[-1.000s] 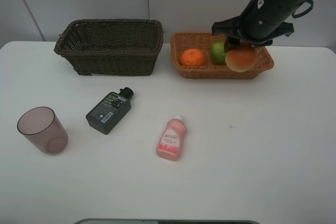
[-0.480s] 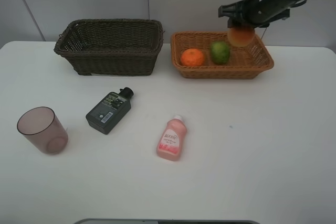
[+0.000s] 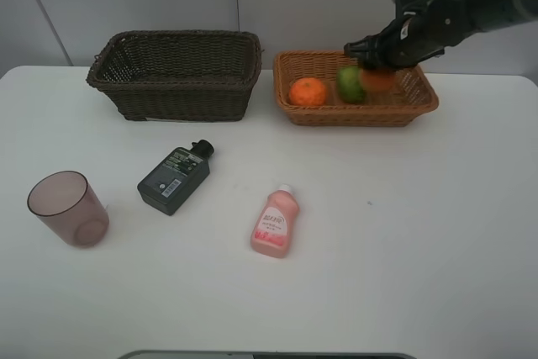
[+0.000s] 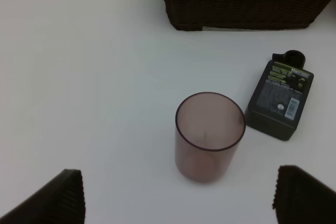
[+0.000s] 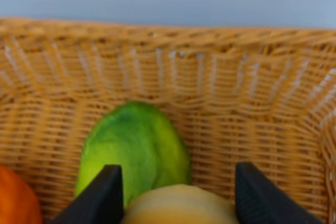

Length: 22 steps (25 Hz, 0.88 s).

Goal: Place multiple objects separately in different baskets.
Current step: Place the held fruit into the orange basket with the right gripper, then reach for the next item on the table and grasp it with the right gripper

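Note:
My right gripper [image 3: 376, 69] is shut on the red-orange round fruit [image 3: 378, 81] and holds it low inside the light orange-tan basket [image 3: 353, 117], right beside the green fruit [image 3: 350, 84]. The orange [image 3: 308, 92] lies at that basket's left end. In the right wrist view the held fruit [image 5: 181, 206] sits between the dark fingers [image 5: 102, 198], with the green fruit [image 5: 134, 148] just beyond. My left gripper [image 4: 181, 198] is open above the table, with the mauve cup [image 4: 210, 135] upright ahead of it. The dark green bottle [image 3: 174, 178] and the pink bottle [image 3: 274, 222] lie on the table.
The dark brown basket [image 3: 176, 73] stands at the back left, left of the light one. The cup [image 3: 67, 208] stands near the table's left edge. In the left wrist view the dark green bottle [image 4: 280, 98] lies close beside the cup, below the dark basket [image 4: 241, 3].
My right gripper has carried the red-orange fruit back over the light basket and lowered it inside, next to the green fruit. Nothing on the table has moved.

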{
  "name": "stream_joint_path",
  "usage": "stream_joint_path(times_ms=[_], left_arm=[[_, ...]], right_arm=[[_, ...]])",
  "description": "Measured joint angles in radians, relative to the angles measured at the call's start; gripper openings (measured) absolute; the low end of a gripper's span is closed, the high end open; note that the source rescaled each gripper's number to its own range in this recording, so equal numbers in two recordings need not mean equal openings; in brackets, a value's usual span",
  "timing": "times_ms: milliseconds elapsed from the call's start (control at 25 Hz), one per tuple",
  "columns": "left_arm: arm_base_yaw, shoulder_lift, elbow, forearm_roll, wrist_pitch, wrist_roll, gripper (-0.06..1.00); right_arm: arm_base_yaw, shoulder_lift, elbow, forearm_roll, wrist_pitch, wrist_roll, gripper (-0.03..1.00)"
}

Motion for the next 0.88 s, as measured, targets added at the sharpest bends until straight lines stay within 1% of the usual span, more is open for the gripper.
stream_joint_path(times_ms=[120, 160, 240, 320, 360, 440, 480, 560, 680, 760, 880], left_arm=[[0.000, 0.000, 0.000, 0.000, 0.000, 0.000, 0.93], [0.000, 0.000, 0.000, 0.000, 0.000, 0.000, 0.93], [0.000, 0.000, 0.000, 0.000, 0.000, 0.000, 0.93], [0.000, 0.000, 0.000, 0.000, 0.000, 0.000, 0.93], [0.000, 0.000, 0.000, 0.000, 0.000, 0.000, 0.93], [0.000, 0.000, 0.000, 0.000, 0.000, 0.000, 0.93], [0.000, 0.000, 0.000, 0.000, 0.000, 0.000, 0.93], [0.000, 0.000, 0.000, 0.000, 0.000, 0.000, 0.93], [0.000, 0.000, 0.000, 0.000, 0.000, 0.000, 0.93], [0.000, 0.000, 0.000, 0.000, 0.000, 0.000, 0.93], [0.000, 0.000, 0.000, 0.000, 0.000, 0.000, 0.93]], right_arm=[[0.000, 0.012, 0.000, -0.006, 0.000, 0.000, 0.01], [0.000, 0.013, 0.000, -0.006, 0.003, 0.000, 0.08], [0.000, 0.014, 0.000, -0.006, 0.005, 0.000, 0.36], [0.000, 0.014, 0.000, -0.006, 0.007, 0.000, 0.72], [0.000, 0.014, 0.000, -0.005, 0.008, 0.000, 0.83], [0.000, 0.009, 0.000, 0.001, 0.020, 0.000, 0.94], [0.000, 0.002, 0.000, 0.003, 0.027, 0.000, 0.96], [0.001, -0.017, 0.000, 0.005, 0.046, 0.000, 0.99], [0.011, -0.063, 0.000, 0.009, 0.090, 0.000, 1.00], [0.024, -0.096, -0.004, 0.034, 0.138, 0.000, 1.00], [0.056, -0.139, -0.007, 0.088, 0.235, 0.000, 1.00]])
